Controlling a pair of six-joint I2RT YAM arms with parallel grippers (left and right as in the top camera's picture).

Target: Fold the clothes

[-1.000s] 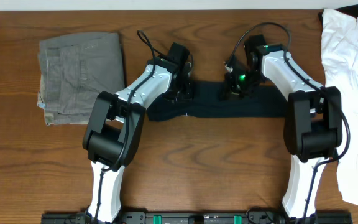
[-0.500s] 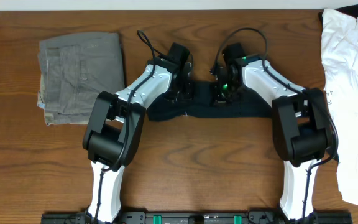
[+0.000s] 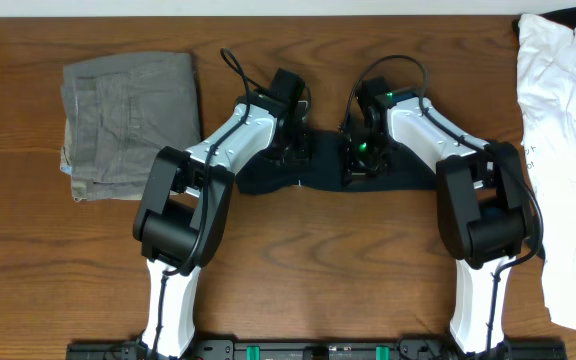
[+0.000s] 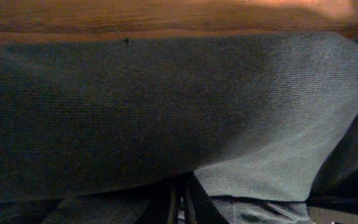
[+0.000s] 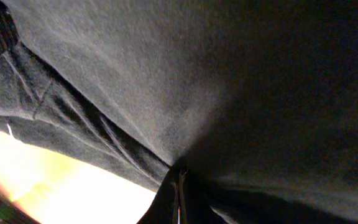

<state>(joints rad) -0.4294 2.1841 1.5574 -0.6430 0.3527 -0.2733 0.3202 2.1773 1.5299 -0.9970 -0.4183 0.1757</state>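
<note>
Overhead, near frame centre, you have the left gripper (image 3: 293,152) and right gripper (image 3: 358,160) each pressed together, pinching the bunched black T-shirt (image 3: 408,172) on the counter (image 3: 318,260).

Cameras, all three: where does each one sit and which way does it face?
Overhead: above the table, looking straight down; left arm and right arm, black T-shirt between them.
Left wrist: on the left gripper, facing along its closed jaws into fabric, table beyond.
Right wrist: on the right gripper, likewise, fabric filling the view.
Shared: all show the black T-shirt.
</note>
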